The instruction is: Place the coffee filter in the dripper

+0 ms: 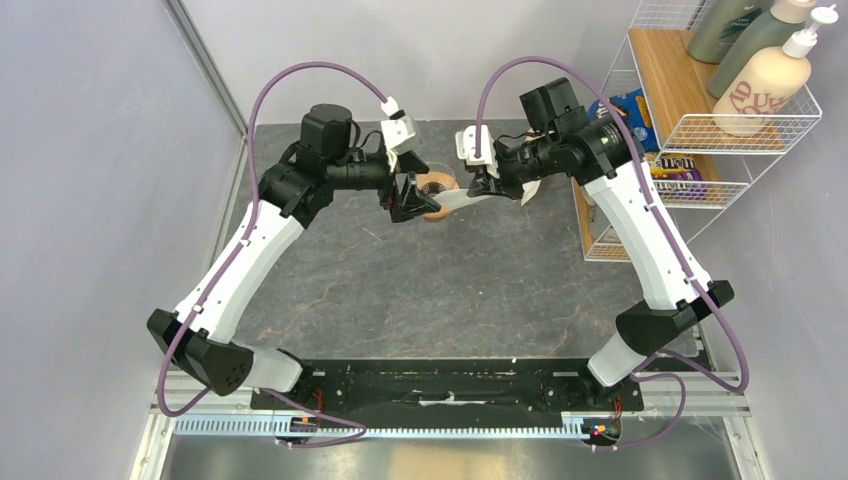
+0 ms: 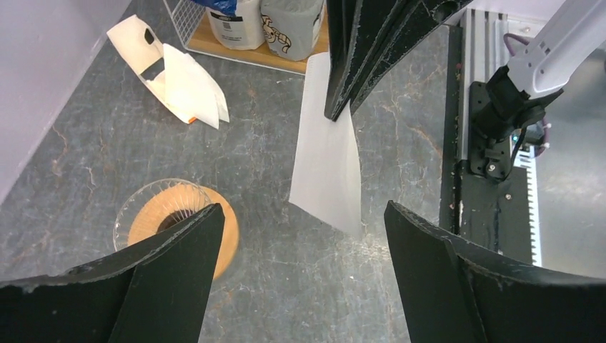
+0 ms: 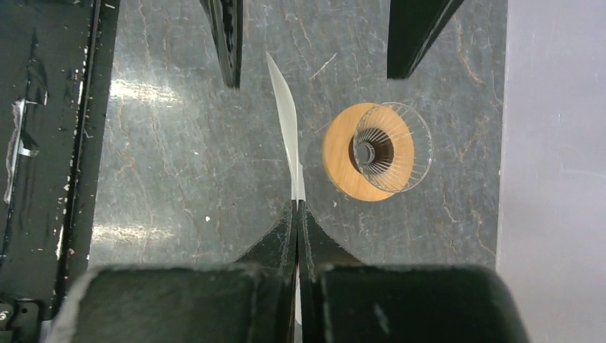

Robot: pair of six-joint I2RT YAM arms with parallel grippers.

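Observation:
The coffee filter is a flat white paper sheet, pinched at one end by my right gripper, which is shut on it. It hangs above the table in the left wrist view and shows edge-on in the right wrist view, running out from my right gripper. The dripper, a clear glass cone with an orange-tan wooden ring, stands on the table beside the filter. My left gripper is open and empty, with its jaws either side of the filter's free end.
A torn white packet with more filters lies on the table to the right of the dripper. A wire shelf rack with bottles and packets stands at the right. Grey walls close the left and back. The arms' black base rail runs along the near edge.

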